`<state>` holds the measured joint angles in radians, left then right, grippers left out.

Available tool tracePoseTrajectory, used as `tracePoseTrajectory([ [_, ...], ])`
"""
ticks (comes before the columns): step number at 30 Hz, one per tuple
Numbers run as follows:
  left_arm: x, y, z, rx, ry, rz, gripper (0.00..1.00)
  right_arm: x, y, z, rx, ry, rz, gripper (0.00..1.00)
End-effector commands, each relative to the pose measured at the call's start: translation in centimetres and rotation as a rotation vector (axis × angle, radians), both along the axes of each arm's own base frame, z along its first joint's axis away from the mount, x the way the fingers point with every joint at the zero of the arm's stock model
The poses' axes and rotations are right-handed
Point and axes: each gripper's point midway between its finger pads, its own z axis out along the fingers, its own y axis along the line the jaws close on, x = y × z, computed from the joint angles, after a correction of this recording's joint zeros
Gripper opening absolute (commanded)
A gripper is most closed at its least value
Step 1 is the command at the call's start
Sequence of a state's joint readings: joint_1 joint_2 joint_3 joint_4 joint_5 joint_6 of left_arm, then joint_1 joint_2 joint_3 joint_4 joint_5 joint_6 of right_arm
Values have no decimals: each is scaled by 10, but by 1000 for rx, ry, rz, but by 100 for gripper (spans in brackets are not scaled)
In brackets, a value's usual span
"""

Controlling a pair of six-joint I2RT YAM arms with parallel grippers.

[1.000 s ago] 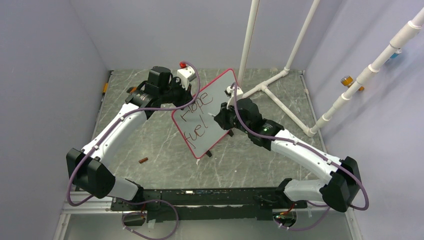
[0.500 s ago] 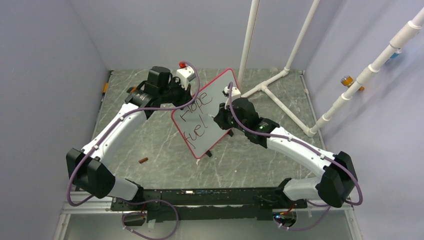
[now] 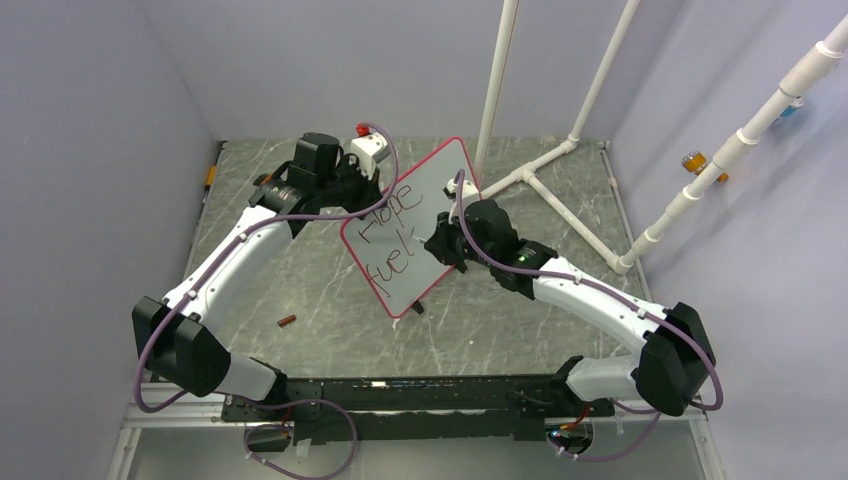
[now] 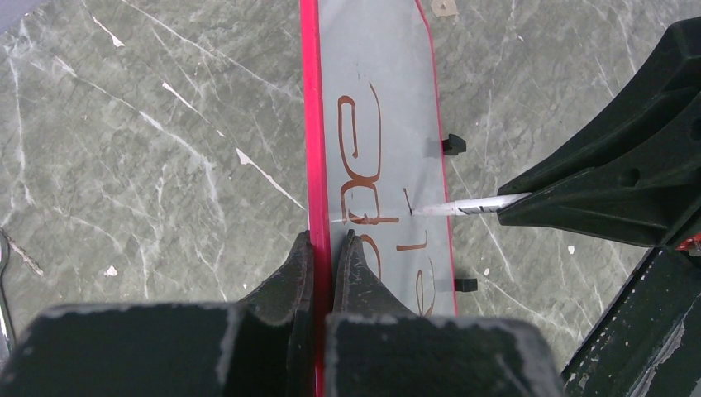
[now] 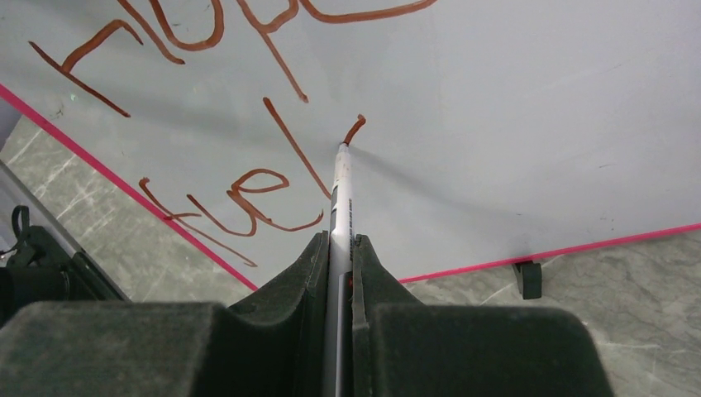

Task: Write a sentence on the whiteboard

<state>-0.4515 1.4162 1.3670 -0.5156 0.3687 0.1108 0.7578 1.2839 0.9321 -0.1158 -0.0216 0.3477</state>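
The whiteboard [image 3: 412, 288] stands tilted on edge mid-table, pale grey with a thin red-pink frame [image 4: 309, 124]. My left gripper [image 3: 366, 199] [image 4: 324, 241] is shut on its upper-left frame edge. The sentence [image 3: 388, 240] reads "Hope" over "fuel" in red-brown strokes [image 5: 258, 173] [image 4: 364, 157]. My right gripper [image 3: 441, 241] [image 5: 340, 241] is shut on a white marker [image 5: 341, 186] [image 4: 464, 205]. The marker's tip touches the board just right of "fuel", at a short fresh stroke [image 5: 355, 128].
A small brown cap [image 3: 286, 320] lies on the marbled table at front left. White pipes [image 3: 545, 160] run across the back right. The board's black feet [image 5: 526, 279] [image 4: 453, 144] stick out from its lower edge.
My right gripper has shifted a little left along the board with the marker, and a short new stroke has begun after "fuel". The left gripper keeps holding the board.
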Motion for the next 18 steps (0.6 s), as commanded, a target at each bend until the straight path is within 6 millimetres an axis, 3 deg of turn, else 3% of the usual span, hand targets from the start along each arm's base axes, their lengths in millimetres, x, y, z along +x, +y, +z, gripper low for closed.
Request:
tracePoseTrajectory([
  [1, -2, 7, -5, 89, -59, -34, 0, -2, 10, -2, 36, -7, 39, 0],
  [7, -2, 8, -5, 90, -58, -33, 0, 0, -2, -15, -7, 5, -10, 0],
  [18, -3, 8, -6, 89, -58, -35, 0, 7, -19, -19, -16, 15, -61, 0],
])
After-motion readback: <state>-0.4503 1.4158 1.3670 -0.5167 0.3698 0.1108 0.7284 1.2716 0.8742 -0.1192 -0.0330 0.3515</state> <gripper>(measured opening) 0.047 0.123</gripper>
